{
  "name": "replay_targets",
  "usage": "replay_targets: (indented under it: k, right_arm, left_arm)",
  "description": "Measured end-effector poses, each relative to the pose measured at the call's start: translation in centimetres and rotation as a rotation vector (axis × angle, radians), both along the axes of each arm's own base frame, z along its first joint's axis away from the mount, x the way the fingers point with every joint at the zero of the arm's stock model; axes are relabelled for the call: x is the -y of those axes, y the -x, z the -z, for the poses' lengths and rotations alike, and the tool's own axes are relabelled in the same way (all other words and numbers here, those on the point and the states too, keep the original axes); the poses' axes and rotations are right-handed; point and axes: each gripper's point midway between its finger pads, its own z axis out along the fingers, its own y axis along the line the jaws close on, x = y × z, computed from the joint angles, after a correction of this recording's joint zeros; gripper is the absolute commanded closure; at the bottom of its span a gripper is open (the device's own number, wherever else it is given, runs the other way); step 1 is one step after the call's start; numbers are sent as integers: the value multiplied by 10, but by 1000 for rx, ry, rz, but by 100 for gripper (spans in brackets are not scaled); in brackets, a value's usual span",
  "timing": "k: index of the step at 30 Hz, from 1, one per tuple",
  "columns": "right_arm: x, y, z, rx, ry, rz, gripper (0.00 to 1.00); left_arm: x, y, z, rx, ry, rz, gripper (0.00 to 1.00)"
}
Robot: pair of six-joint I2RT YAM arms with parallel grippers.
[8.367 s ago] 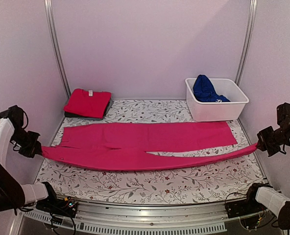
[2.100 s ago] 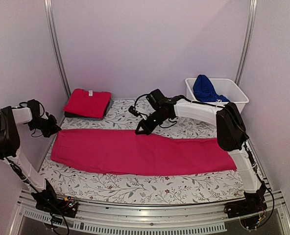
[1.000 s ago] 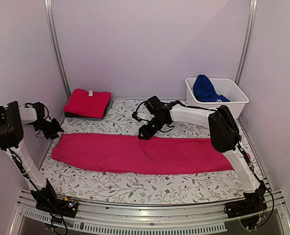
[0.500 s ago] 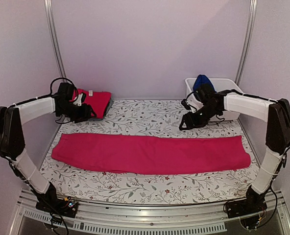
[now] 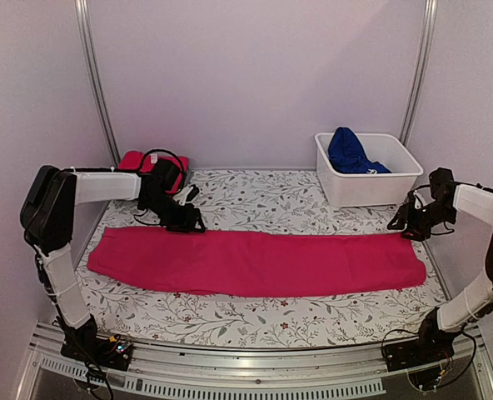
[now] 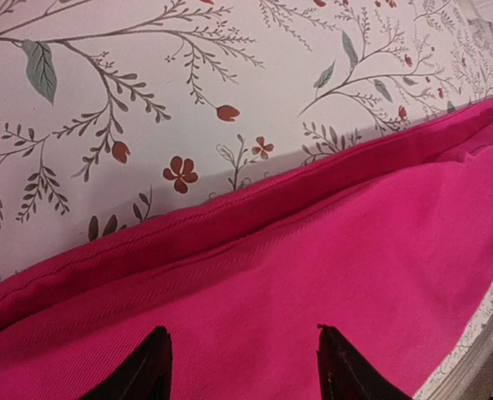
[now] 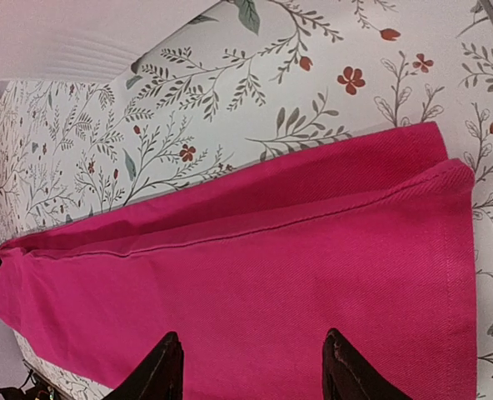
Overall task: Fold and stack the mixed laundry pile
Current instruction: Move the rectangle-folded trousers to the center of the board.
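The magenta-pink garment is laid out as a long, folded band across the middle of the top view, on the floral cloth. The left gripper is held low at the band's far edge, left of centre in the frame. In the left wrist view its fingers are spread apart, only pink cloth is seen between them, and nothing is gripped. The right gripper is found at the right of the frame, just beyond the band's far right corner. In the right wrist view its jaws are likewise parted and empty, and the garment's stitched end is shown at the right side of that frame. The red tee is seen in the upper left, partly hidden behind the left arm. The royal blue garment is heaped inside the white tub at the upper right.
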Motion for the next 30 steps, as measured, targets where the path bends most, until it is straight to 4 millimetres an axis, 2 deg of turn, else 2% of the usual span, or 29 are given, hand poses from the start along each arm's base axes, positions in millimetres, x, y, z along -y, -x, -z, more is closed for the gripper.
replay_targets:
  k: [5, 6, 11, 15, 20, 22, 25, 27, 28, 30]
  right_arm:
    - [20, 2, 19, -27, -21, 79, 45]
    - [28, -3, 38, -60, -39, 106, 46]
    - [34, -18, 78, -131, -71, 123, 46]
    - [41, -42, 76, -97, -74, 135, 47]
    - [32, -52, 62, -49, -93, 104, 47]
    - [17, -52, 40, 7, -94, 60, 47]
    - [-34, -45, -18, 162, -105, -76, 47]
    - [-93, -31, -68, 306, -129, -240, 48]
    - [-116, -23, -83, 352, -143, -307, 49]
    - [-175, 6, -110, 432, -183, -486, 50]
  left_arm:
    - [-3, -3, 17, -32, -36, -6, 41]
    - [-3, -7, 22, -37, -50, -9, 41]
    - [-7, -24, 32, -42, -76, -30, 41]
    - [-17, -40, 40, -59, -69, -69, 39]
    - [-31, -59, 22, 12, -65, -96, 34]
    - [-35, -53, 5, 64, -65, -84, 34]
    - [-28, -28, -39, 178, -46, -17, 35]
    - [-15, -3, -74, 271, -19, 57, 35]
    - [-6, 10, -89, 322, -6, 101, 35]
    - [10, 37, -105, 380, 13, 182, 37]
